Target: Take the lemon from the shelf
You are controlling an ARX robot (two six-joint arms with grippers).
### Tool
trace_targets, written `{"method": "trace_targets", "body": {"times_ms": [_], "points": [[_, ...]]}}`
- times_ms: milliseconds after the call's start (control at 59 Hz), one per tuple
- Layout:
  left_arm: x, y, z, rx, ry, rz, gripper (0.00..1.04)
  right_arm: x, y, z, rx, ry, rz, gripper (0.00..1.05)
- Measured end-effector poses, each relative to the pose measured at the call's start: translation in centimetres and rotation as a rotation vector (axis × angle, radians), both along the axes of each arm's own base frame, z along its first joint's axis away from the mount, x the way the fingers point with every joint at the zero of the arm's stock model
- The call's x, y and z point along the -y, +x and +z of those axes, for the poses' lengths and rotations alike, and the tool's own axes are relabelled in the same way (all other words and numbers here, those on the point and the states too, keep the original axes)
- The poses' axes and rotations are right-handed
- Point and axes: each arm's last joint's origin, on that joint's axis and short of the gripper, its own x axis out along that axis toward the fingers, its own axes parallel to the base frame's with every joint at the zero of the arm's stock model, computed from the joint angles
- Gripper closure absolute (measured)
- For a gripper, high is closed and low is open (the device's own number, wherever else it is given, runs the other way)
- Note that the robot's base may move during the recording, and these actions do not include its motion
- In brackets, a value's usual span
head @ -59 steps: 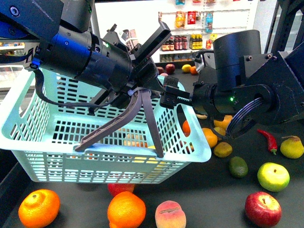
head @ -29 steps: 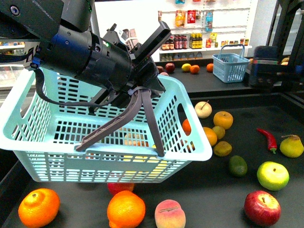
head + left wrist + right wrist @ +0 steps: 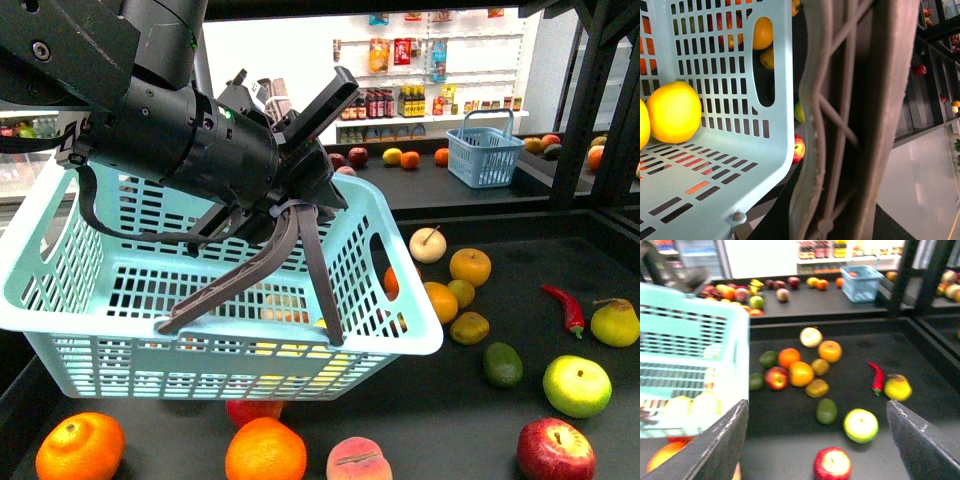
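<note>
My left gripper (image 3: pixel 287 203) is shut on the grey-brown handle (image 3: pixel 250 270) of a light blue basket (image 3: pixel 60 250), which hangs tilted above the shelf's black deck (image 3: pixel 440 410). In the left wrist view the handle (image 3: pixel 850 125) fills the frame, and a bright yellow lemon (image 3: pixel 674 112) lies on the basket floor with a second yellow fruit at the picture's edge. Yellow shows through the basket slots (image 3: pixel 290 350) in the front view. My right gripper (image 3: pixel 816 405) is open, high above the deck with nothing between its fingers (image 3: pixel 725 445), and is out of the front view.
Loose fruit lies on the deck: a red apple (image 3: pixel 555 448), a yellow-green apple (image 3: pixel 577 385), an avocado (image 3: pixel 502 365), a red chili (image 3: pixel 567 308), two oranges (image 3: pixel 265 452) and a peach (image 3: pixel 358 460). A small blue basket (image 3: pixel 485 150) stands on the far rack. Black posts (image 3: pixel 600 100) rise at right.
The right arm, close against the basket's right end a second ago, has pulled away to the right and left the front view. The basket has barely moved.
</note>
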Motion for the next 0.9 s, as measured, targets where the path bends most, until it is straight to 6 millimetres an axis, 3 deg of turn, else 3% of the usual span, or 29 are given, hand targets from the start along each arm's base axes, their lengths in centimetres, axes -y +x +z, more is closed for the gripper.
{"method": "trace_targets", "body": {"times_ms": [136, 407, 899], "points": [[0.0, 0.0, 0.0, -0.001, -0.001, -0.001, 0.91, 0.9, -3.1, -1.1, 0.016, -0.020, 0.026, 0.55], [0.0, 0.0, 0.0, -0.001, 0.000, -0.001, 0.91, 2.1, -4.4, -1.6, 0.029, -0.026, 0.054, 1.02], [0.0, 0.0, 0.0, 0.000, 0.000, -0.001, 0.91, 2.8, -5.9, -1.9, 0.057, -0.029, 0.022, 1.02]]}}
